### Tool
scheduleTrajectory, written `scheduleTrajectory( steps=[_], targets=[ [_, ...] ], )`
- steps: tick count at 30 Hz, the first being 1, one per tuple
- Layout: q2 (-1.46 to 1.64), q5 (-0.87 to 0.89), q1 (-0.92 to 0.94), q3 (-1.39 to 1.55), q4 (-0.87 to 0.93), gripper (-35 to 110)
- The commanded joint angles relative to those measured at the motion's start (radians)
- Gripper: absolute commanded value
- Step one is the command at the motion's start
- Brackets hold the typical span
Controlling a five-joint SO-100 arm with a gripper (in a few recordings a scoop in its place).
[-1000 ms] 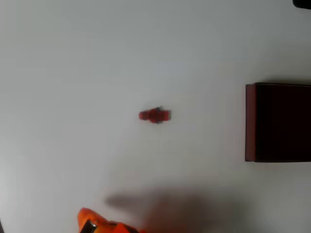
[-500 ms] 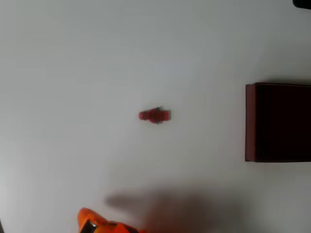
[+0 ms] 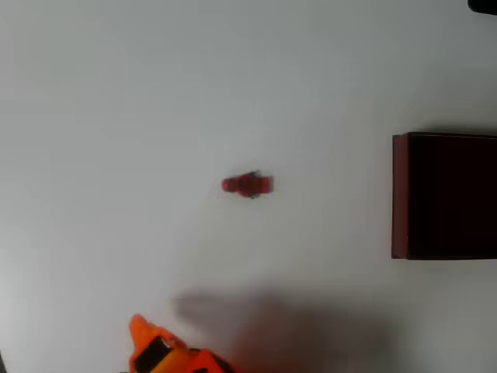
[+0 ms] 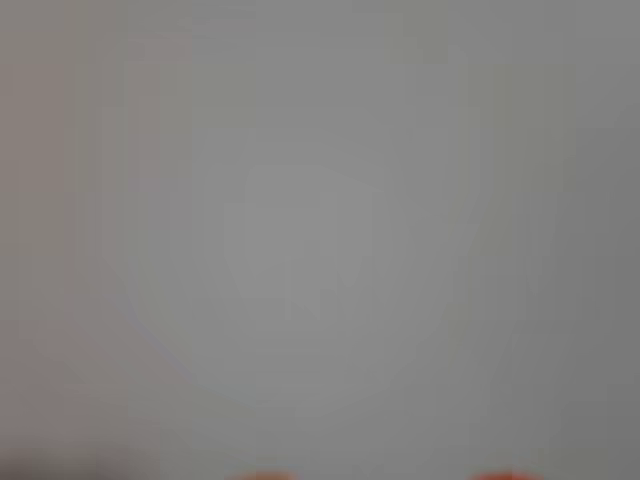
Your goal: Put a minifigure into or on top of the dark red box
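The minifigure (image 3: pixel 247 185), tiny and all red, lies on its side near the middle of the white table in the overhead view. The dark red box (image 3: pixel 400 196) stands at the right edge, open side up with a near-black inside, and is partly cut off by the frame. My orange gripper (image 3: pixel 141 330) pokes in at the bottom left, far below and left of the figure, and only its tip and part of its body show. The wrist view is a grey blur with two faint orange fingertips (image 4: pixel 260 476) at its bottom edge.
A soft dark shadow of the arm (image 3: pixel 279 322) lies on the white table (image 3: pixel 116 116) along the bottom. A small black object (image 3: pixel 483 5) sits at the top right corner.
The orange gripper has come a little further into the overhead picture, upward and slightly right. The figure and the box have not moved.
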Motion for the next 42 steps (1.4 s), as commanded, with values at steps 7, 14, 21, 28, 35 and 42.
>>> scheduleTrajectory(
  steps=[7, 14, 21, 28, 35, 42],
  targets=[
    [0.009, -0.015, 0.173, -0.141, 0.044, 15],
    [-0.402, -0.048, 0.265, -0.393, 0.011, 15],
    [-0.632, -0.080, 0.417, -0.563, -0.005, 23],
    [-0.834, -0.173, 0.609, -0.698, -0.025, 16],
    [-1.143, -0.210, 0.666, -0.824, -0.054, 18],
    [-1.256, -0.250, 0.744, -0.807, -0.135, 17]
  ],
)
